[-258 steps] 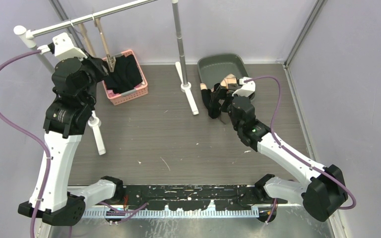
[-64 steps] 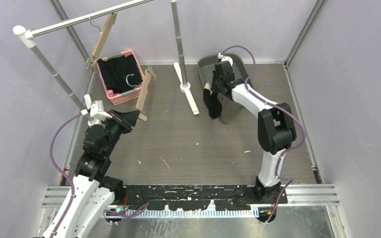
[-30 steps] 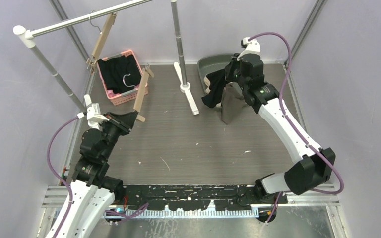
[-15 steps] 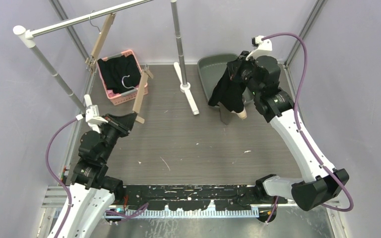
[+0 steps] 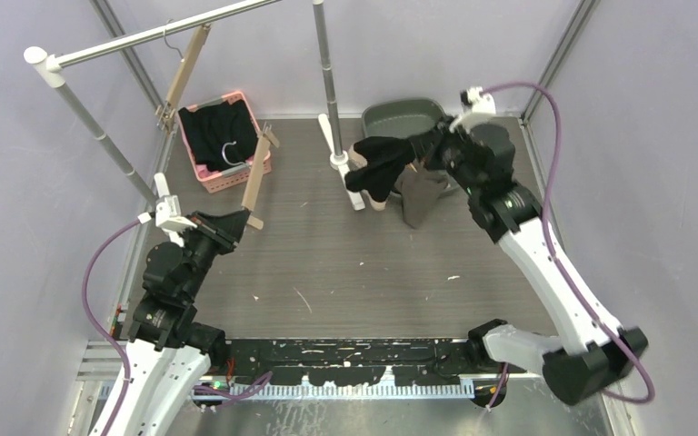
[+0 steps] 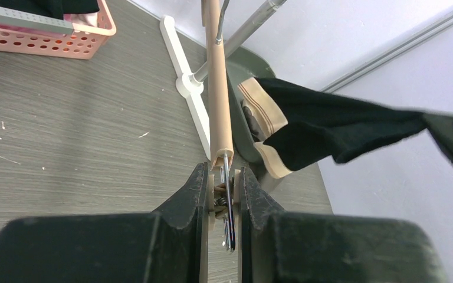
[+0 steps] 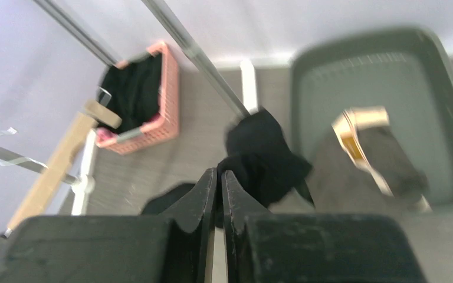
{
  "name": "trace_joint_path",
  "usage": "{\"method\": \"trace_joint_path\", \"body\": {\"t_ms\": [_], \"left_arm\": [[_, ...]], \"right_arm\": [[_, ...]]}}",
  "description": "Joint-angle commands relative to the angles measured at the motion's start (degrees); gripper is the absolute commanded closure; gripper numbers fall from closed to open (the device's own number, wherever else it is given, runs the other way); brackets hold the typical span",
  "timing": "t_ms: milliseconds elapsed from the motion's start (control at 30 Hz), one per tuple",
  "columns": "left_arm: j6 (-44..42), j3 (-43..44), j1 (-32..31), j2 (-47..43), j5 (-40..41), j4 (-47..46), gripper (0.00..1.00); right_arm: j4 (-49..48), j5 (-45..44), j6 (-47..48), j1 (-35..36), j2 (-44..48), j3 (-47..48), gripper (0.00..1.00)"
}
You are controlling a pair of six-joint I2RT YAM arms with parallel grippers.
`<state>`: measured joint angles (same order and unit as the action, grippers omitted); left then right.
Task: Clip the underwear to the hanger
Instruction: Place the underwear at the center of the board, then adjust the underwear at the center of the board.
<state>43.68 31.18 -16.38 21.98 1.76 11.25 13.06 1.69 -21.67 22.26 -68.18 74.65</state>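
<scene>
Now carry the black underwear with the tan waistband [image 5: 377,168] leftward; it hangs in mid-air at upper centre from your right gripper [image 5: 421,145], whose jaws are pinched on the fabric. Aim for the pale wooden clip hanger [image 5: 256,177]. Your left gripper [image 6: 221,177] is clamped on its end clip [image 6: 219,197], so offer the waistband there, taut. Only the left wrist view shows that clip clearly; from above it is too small to read.

A pink basket [image 5: 233,174] of dark clothes [image 5: 211,132] is seen beyond the left pincer [image 5: 237,221]; a grey tub [image 5: 402,113] is seen beyond the right pincer [image 5: 417,149].
</scene>
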Motion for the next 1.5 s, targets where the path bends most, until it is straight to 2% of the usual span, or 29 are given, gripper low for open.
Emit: {"method": "trace_joint_path", "body": {"t_ms": [0,33,67,100,167,233,333,533,733,833,1000,1233,1467], "left_arm": [[-0.74,2.54,-0.06,-1.05,0.47,-2.64,1.00],[-0.74,2.39,-0.11,-1.14,0.52,-2.72,1.00],[-0.86,2.20,-0.10,-1.17,0.61,-2.83,1.00],[-0.88,2.01,-0.06,-1.11,0.68,-3.18,1.00],[-0.68,1.53,-0.10,-0.66,0.39,-4.37,1.00],[-0.36,1.07,-0.08,0.20,-0.04,-5.55,1.00],[-0.29,1.30,-0.09,1.96,-0.87,-5.86,1.00],[-0.21,0.98,-0.06,1.54,-0.30,-6.34,1.00],[-0.78,0.82,-0.10,0.63,0.40,-5.27,1.00],[-0.88,0.74,-0.09,0.39,0.84,-5.18,1.00],[-0.87,0.78,-0.13,0.61,0.77,-5.27,1.00],[-1.36,0.75,-0.07,0.99,1.27,-5.40,1.00],[-1.49,0.69,-0.06,1.52,1.43,-5.95,1.00]], "right_arm": [[9.74,-11.91,-5.34,0.14,14.56,-11.25,0.83],[12.31,-15.31,-7.38,0.11,17.82,-14.40,0.72],[15.12,-17.91,-9.63,0.07,20.97,-17.69,0.56],[16.94,-19.32,-12.32,0.10,23.93,-20.80,0.49],[15.13,-18.61,-15.39,0.10,28.82,-26.77,0.44],[14.80,-19.54,-15.75,0.10,29.88,-28.58,0.41],[13.36,-17.34,-13.48,0.22,26.39,-27.41,0.40],[5.35,-6.42,-5.91,1.56,14.09,-25.88,0.40],[-1.14,-9.72,0.75,10.82,0.18,-22.07,0.40],[-2.08,-12.50,4.14,14.91,-8.85,-16.71,0.40],[-1.43,-16.42,9.04,16.63,-21.73,-5.02,0.40],[7.52,-21.18,13.14,16.64,-40.18,15.52,0.37],[12.50,-21.43,13.01,16.56,-50.25,26.44,0.37]]}}
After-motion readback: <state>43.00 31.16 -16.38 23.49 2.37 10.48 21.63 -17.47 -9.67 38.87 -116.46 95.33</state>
